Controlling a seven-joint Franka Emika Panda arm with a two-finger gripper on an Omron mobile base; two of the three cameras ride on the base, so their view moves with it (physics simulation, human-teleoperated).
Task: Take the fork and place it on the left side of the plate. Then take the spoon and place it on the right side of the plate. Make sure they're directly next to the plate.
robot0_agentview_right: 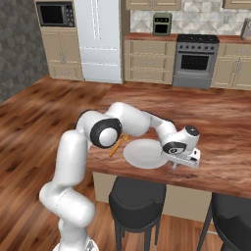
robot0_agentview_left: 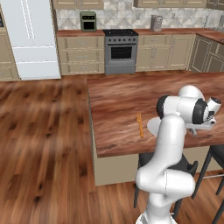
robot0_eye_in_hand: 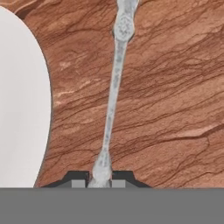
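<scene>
In the hand view, the grey metal spoon (robot0_eye_in_hand: 114,87) runs away from my gripper (robot0_eye_in_hand: 101,179), whose two dark tips are shut on its near end. It stretches over the wooden counter beside the rim of the pale plate (robot0_eye_in_hand: 22,109), apart from it. From the right base view, my gripper (robot0_agentview_right: 184,162) hangs low at the right edge of the plate (robot0_agentview_right: 144,153). The orange fork (robot0_agentview_right: 117,145) lies at the plate's left edge, partly behind my arm. In the left base view, the fork (robot0_agentview_left: 140,124) lies left of the plate (robot0_agentview_left: 153,127), which my arm largely hides.
The wooden island counter (robot0_agentview_right: 220,122) stretches back and to the right. Black stools (robot0_agentview_right: 135,196) stand under its near edge. A stove (robot0_agentview_left: 120,51), cabinets and a white fridge (robot0_agentview_left: 33,35) line the far wall.
</scene>
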